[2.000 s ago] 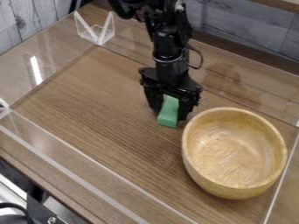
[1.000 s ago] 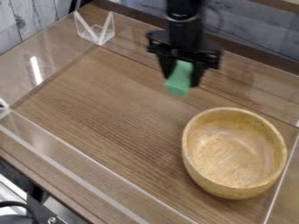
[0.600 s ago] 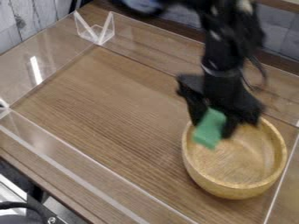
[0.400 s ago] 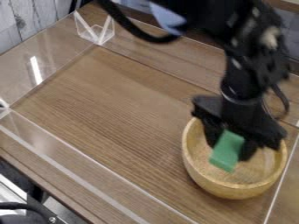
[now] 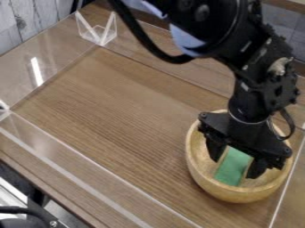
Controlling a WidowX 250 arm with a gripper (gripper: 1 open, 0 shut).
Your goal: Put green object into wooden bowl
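One clear, angular piece at the back left of the desk (image 5: 107, 102). Well to the right, on the desk, a wooden bowl (image 5: 205, 183). Inside, the green block (image 5: 233, 168), between the spread fingers of the tool (image 5: 242, 164), wide open.

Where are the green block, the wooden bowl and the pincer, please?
Green block (image 5: 234, 166): camera view, on its upper face.
Wooden bowl (image 5: 197, 158): camera view, on its left wall.
Pincer (image 5: 244, 153): camera view, midway between its fingertips.
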